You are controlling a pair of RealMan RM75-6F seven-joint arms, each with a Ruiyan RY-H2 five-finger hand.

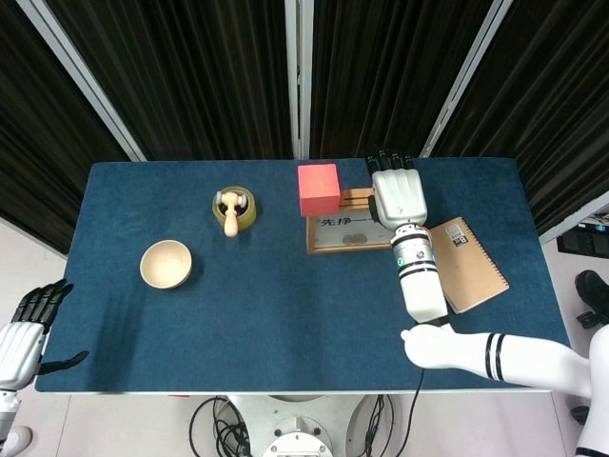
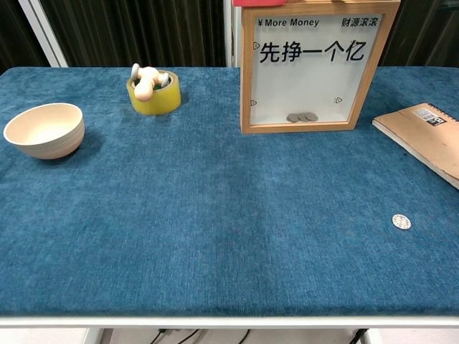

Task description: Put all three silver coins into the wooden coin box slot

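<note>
Coins inside the wooden coin box [image 2: 310,66]: approx 2-3, overlap blurs count. One silver coin [image 2: 401,221] left nr counter's right front. Right hand [image 1: 399,195] over box, fingers' state unclear; left hand [image 1: 26,327] released.

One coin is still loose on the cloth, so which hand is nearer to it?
Right. The right hand is over the wooden coin box, across the table from the silver coin. The left hand hangs off the table's far left edge.
</note>
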